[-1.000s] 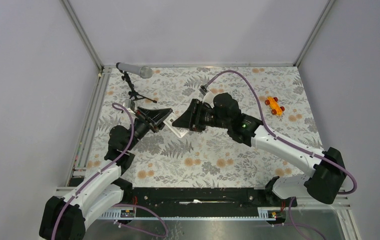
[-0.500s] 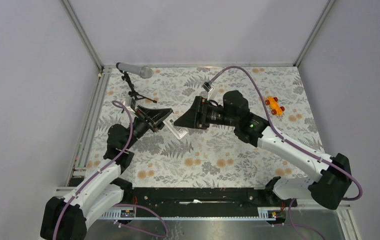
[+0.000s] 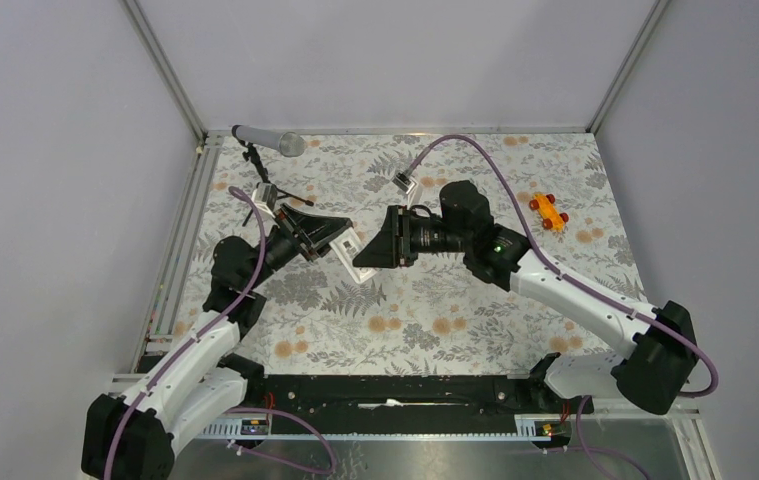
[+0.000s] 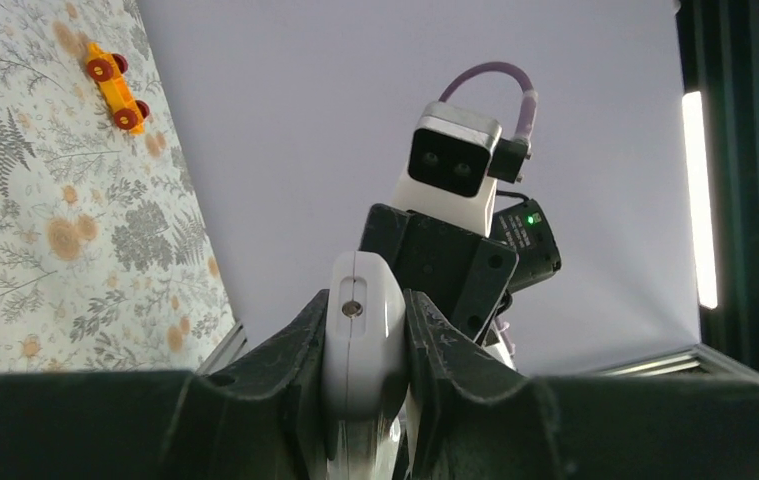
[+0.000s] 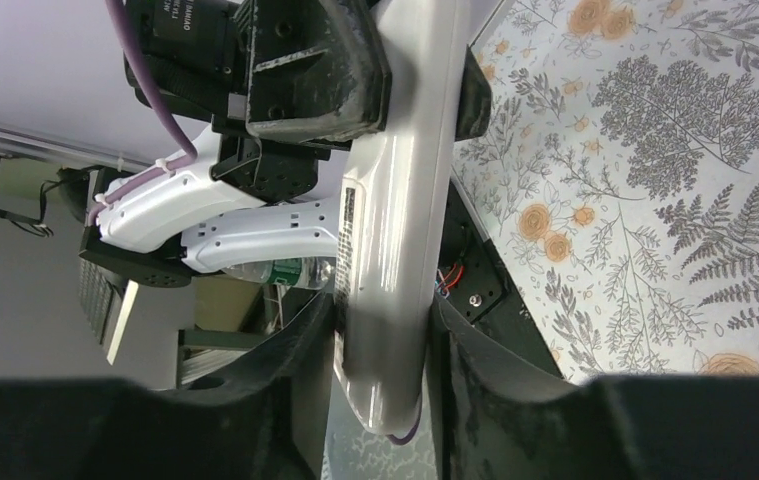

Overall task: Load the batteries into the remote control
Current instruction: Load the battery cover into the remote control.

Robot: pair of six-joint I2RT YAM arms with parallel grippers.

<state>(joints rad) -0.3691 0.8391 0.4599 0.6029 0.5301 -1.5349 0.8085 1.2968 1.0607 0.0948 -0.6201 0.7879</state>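
You have the remote control gripped at both ends above the middle of the worktop. Your left hand is clamped on one end and your right hand on the other. The microphone stands by the back-left edge, and the toy car sits well apart near the right edge.

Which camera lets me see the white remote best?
The right wrist camera: the remote fills the middle, close up, almost its whole length showing. The left wrist camera shows only its rounded end, head-on. The top camera shows it as a tiny white sliver, mostly hidden.
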